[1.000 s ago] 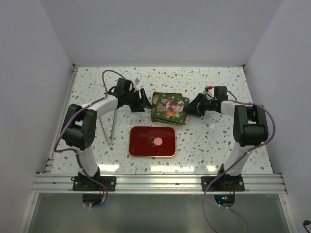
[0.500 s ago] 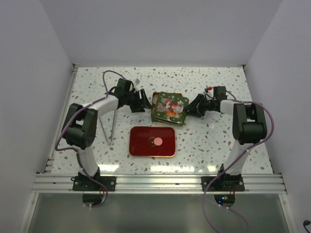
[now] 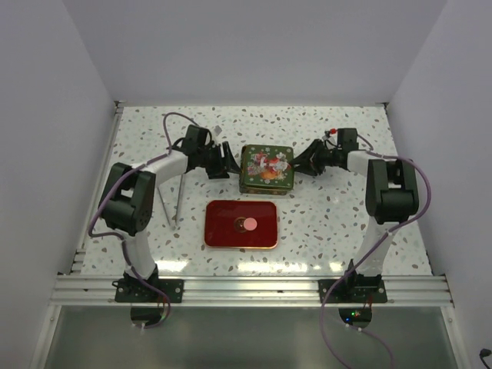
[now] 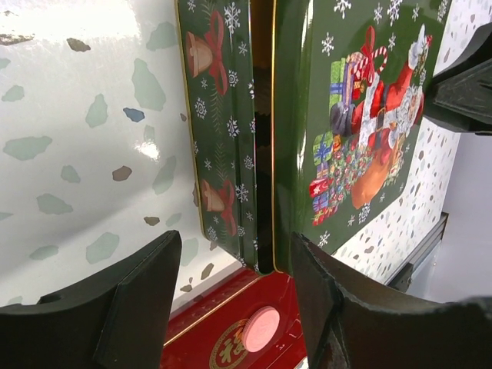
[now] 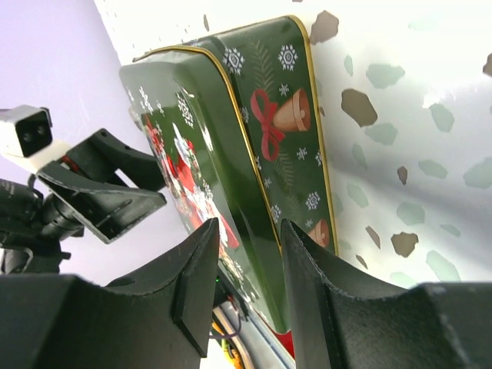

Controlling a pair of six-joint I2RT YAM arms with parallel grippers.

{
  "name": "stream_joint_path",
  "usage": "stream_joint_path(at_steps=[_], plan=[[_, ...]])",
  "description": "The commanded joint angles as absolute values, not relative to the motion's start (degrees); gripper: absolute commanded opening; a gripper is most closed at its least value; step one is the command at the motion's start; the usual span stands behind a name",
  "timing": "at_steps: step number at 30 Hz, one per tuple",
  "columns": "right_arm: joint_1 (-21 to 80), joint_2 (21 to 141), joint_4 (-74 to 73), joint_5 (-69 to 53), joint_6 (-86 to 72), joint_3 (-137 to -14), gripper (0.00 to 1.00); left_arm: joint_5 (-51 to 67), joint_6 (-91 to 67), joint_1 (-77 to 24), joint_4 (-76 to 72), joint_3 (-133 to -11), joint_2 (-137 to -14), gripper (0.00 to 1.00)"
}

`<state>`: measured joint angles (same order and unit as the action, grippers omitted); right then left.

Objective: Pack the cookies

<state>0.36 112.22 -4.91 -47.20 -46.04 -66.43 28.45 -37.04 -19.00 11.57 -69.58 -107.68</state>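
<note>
One pink cookie (image 3: 250, 224) lies on the flat red tin (image 3: 223, 231) in the near middle of the table. It also shows in the left wrist view as a pink disc (image 4: 261, 328). Behind it stands the green Christmas tin, its picture lid (image 3: 267, 165) lying square over the base (image 4: 223, 138). A dark slit shows between lid (image 4: 361, 115) and base on the left side. My left gripper (image 3: 229, 163) (image 4: 234, 246) is open and straddles the tin's left corner. My right gripper (image 3: 302, 164) (image 5: 250, 231) is partly open on the lid's right rim (image 5: 184, 154).
Thin metal tongs (image 3: 173, 200) lie on the speckled table by the left arm. White walls close in the table at the back and on both sides. A metal rail (image 3: 246, 288) runs along the near edge.
The lid sat askew over the base and now lies square on it. My right gripper has moved back and slightly left with it. The left arm has stayed put.
</note>
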Motion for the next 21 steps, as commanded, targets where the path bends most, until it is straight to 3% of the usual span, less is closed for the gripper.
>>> stream_joint_path(at_steps=[1,21], plan=[[1.14,113.47,-3.96,-46.58,-47.37,-69.17,0.41,30.84,-37.00,-18.54,8.70,-69.78,-108.11,0.64],[4.48,116.37,-4.91,-45.44,-47.99,-71.80,0.41,34.19,-37.44,-19.16,4.83,-69.08,-108.54,0.67]])
